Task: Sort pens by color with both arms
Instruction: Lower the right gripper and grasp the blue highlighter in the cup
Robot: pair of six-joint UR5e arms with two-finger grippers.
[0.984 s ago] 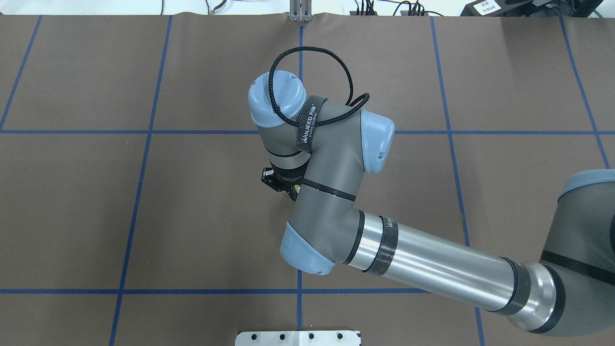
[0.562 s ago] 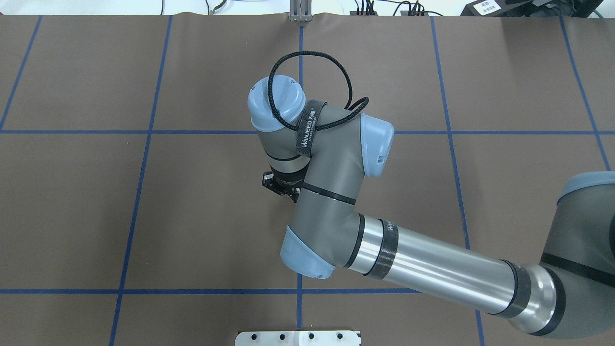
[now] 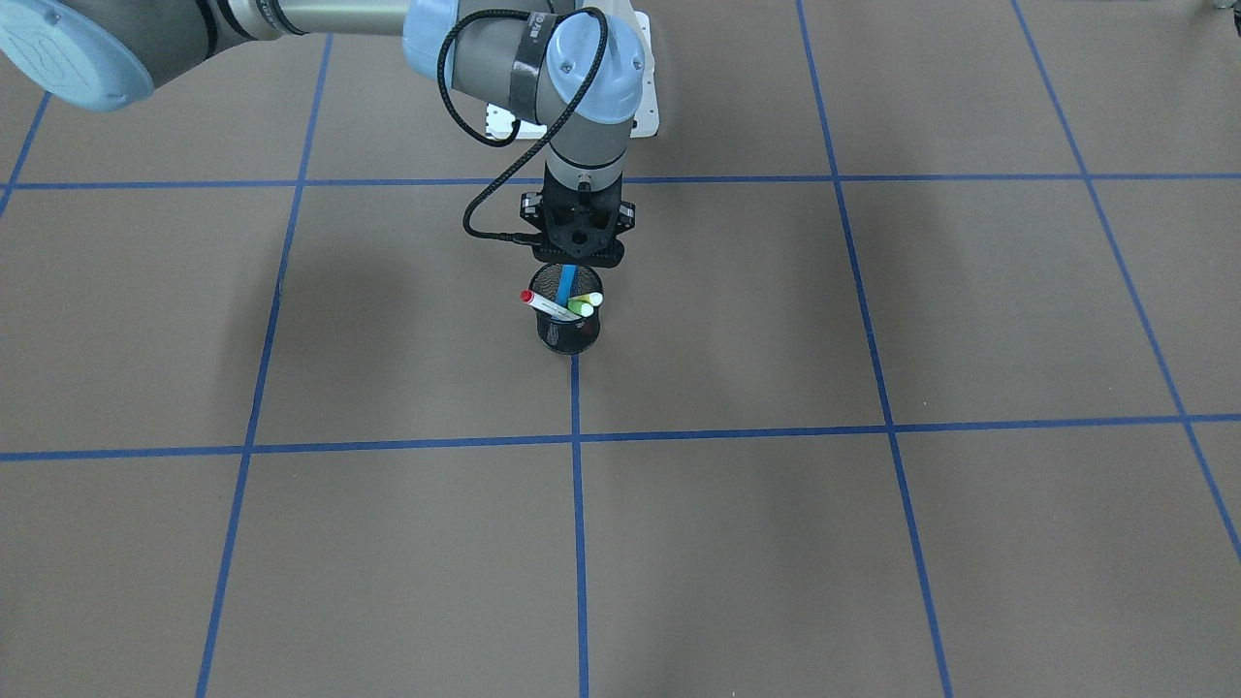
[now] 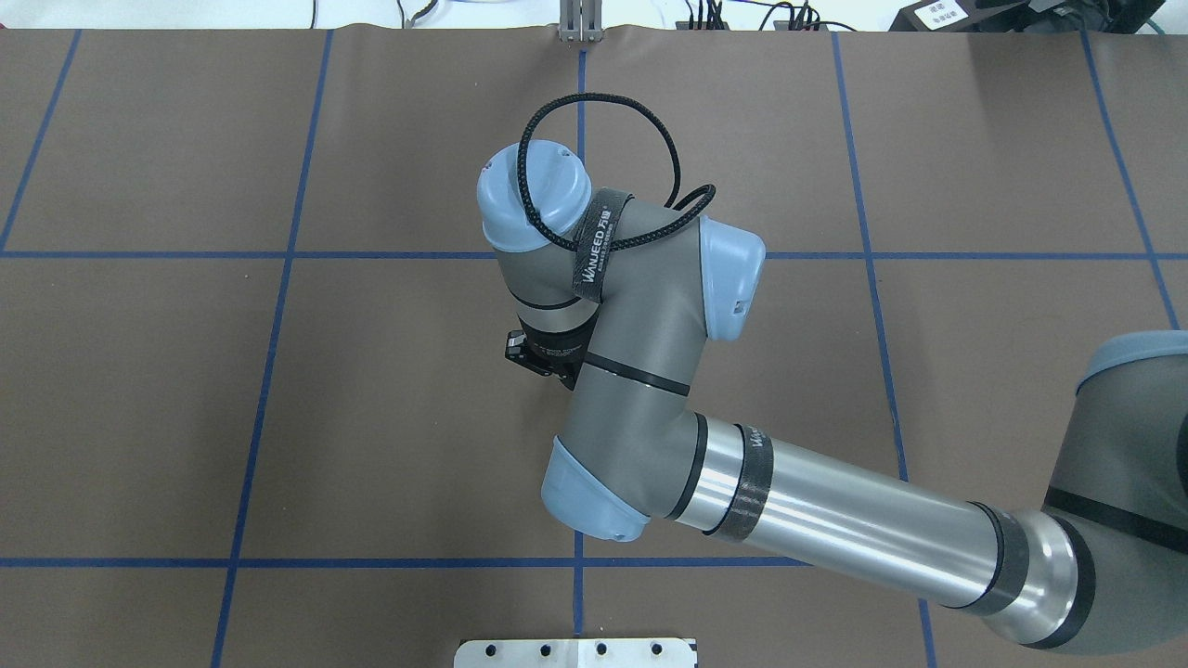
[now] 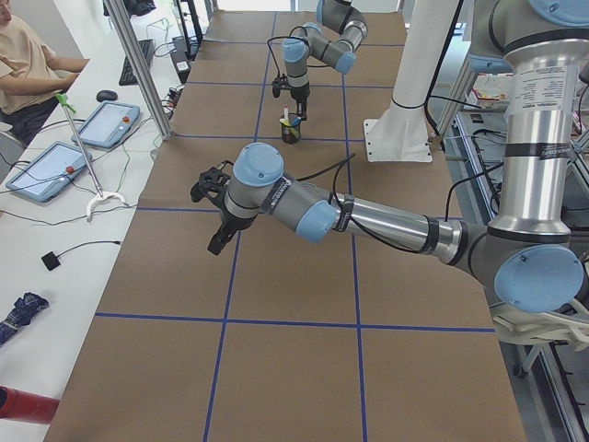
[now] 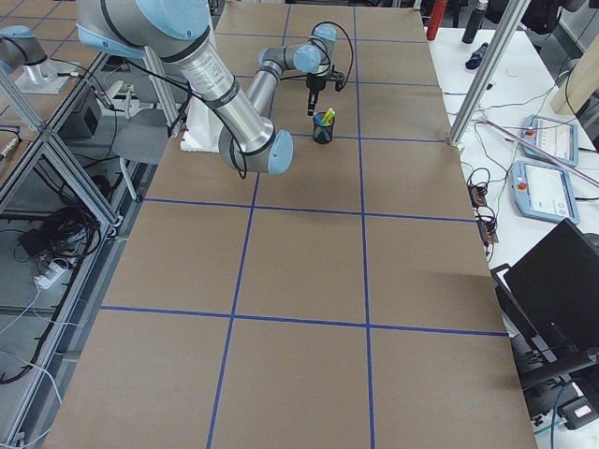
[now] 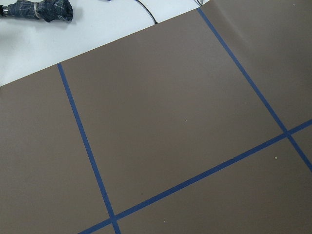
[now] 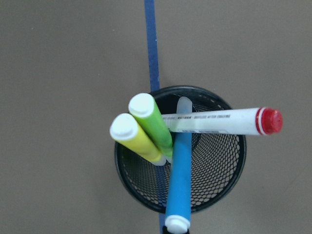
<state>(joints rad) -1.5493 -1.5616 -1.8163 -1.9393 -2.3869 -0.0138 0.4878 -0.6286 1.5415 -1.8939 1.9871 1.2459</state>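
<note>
Reaching Down for the Blue Pen

All four pens stand in one black mesh cup [image 3: 569, 337]. The cup sits on the table [image 3: 873, 543], on the blue middle line, about halfway between the table's two ends. No pen is sorted yet, so I think the job is at its very start.

The right hand [image 3: 579, 256] hangs right over the cup and points straight down. The blue pen [image 8: 179, 180] stands almost straight up, and its top end comes up to the hand. So the pen's long way runs up and down, just like the hand. The hand may be holding the pen top, as it is pinched nearly shut.

The white pen with the red cap [image 8: 214, 121] leans far over and crosses the blue pen. Its red cap pokes out past the cup's rim. The green pen [image 8: 151, 127] and the yellow pen [image 8: 134, 141] lean side by side the other way. I think a straight lift is best, or the blue pen could drag the white one along.

The left hand [image 5: 218, 241] hangs over bare table near the left end, well away from the cup. I cannot tell if it is wide or pinched. The right hand is much nearer the pens.
</note>
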